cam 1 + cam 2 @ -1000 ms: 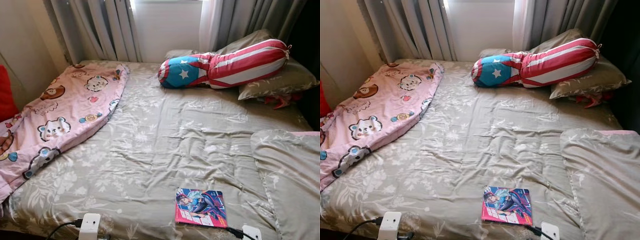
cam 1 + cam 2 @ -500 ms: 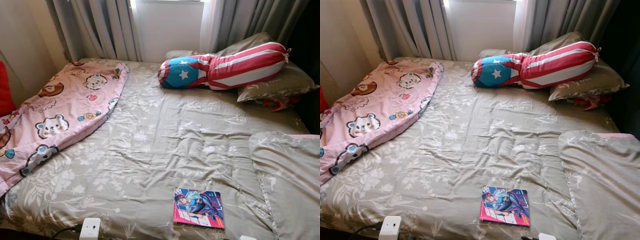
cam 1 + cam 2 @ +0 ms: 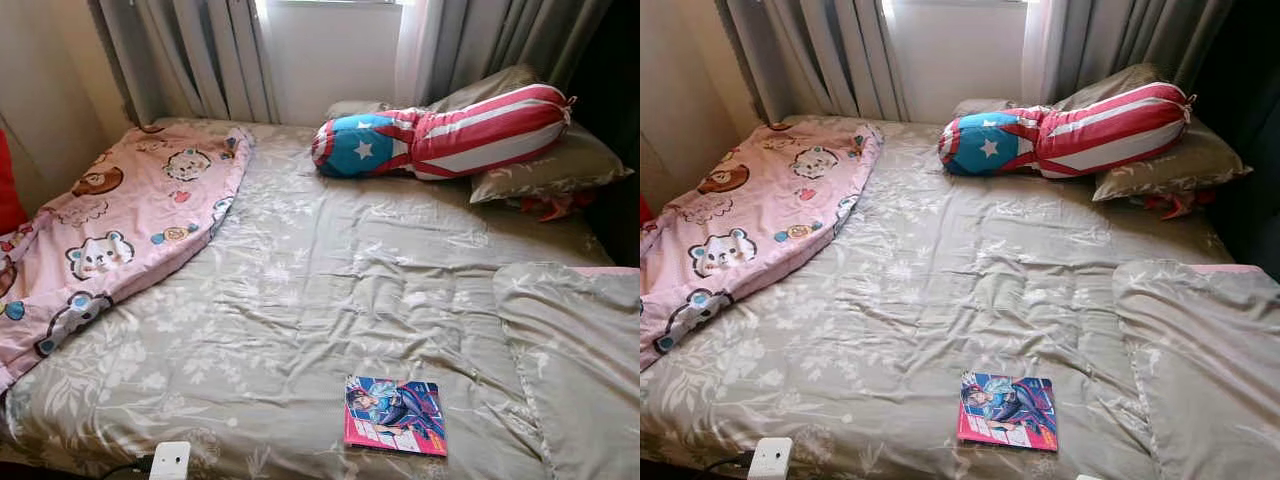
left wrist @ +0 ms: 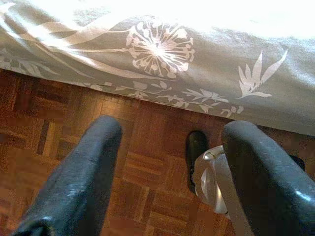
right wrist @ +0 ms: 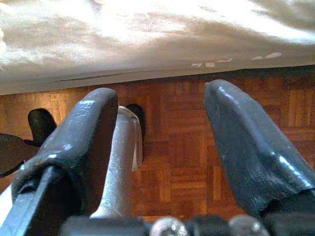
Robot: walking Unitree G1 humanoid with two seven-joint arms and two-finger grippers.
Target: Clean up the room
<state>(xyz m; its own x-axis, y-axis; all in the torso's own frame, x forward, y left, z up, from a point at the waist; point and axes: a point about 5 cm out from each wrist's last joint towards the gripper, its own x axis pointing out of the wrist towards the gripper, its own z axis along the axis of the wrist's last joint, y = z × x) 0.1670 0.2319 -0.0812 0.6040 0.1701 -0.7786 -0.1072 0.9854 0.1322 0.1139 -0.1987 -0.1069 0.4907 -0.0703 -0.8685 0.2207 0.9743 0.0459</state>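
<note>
- The bed [image 3: 330, 290] takes up most of the room ahead, its grey flowered cover wrinkled but mostly flat
- A pink bear-print blanket [image 3: 110, 230] lies rumpled over the bed's left side, and a folded grey blanket lies on the right near edge
- At the head, a red, white and blue bolster [image 3: 450, 132] leans on grey pillows below the curtains [image 3: 190, 55]
- The book [image 3: 395, 415] — the likeliest thing to tidy — lies flat near the foot of the bed, apart from everything else
- Step in hand, as I judge it: standing at the foot of the bed, choosing what to clear; nothing is picked up yet
- Next move calls for raising an arm over the mattress edge and getting a finger under the thin book's side
- Left gripper [image 4: 167, 162] hangs low over the wood floor [image 4: 64, 147] beside the bed skirt, fingers spread wide, holding nothing
- Right gripper [image 5: 157, 142] hangs likewise — wide apart, empty
</note>
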